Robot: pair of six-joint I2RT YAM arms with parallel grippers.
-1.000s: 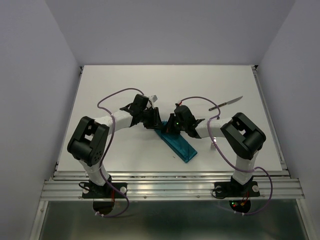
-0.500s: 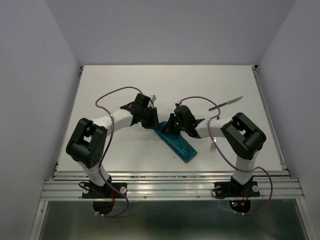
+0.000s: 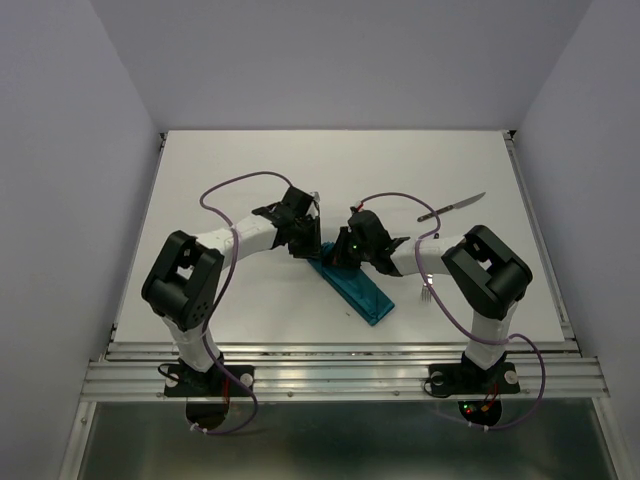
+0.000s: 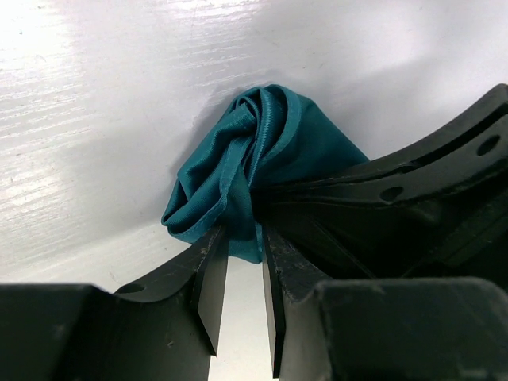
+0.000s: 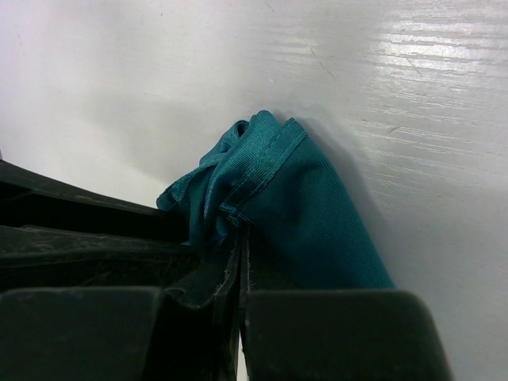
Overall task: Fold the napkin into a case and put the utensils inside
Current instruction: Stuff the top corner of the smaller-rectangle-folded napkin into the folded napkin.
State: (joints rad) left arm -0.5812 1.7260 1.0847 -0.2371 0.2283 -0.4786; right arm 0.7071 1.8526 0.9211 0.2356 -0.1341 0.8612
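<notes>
So the teal soft-cloth napkin [image 3: 358,290] is folded down into a long narrow strip. It lies diagonally on the white table [image 3: 250,180], a bit right of the middle and closer to the near edge than the far one. The near end points toward the near right corner and lies flat. The far end is scrunched into a little bunch, and that's where both grippers meet.

The left gripper [image 4: 242,238] comes in from the left side. Its two black fingers [image 4: 210,274] are drawn in around a hanging fold of that bunch, with the narrow gap at the tips still open, so it's not pinching the napkin yet. The right gripper [image 5: 238,230] comes at the same bunch from the other side, jaws fully closed with the hemmed edge clamped between them. The two grippers sit just beside each other, pretty much nose to nose.

The small knife with the dark handle and silver blade [image 3: 452,207] lies well apart from the napkin, toward the right edge. The slim silver fork [image 3: 428,292] is right by the right arm, only partly visible.
</notes>
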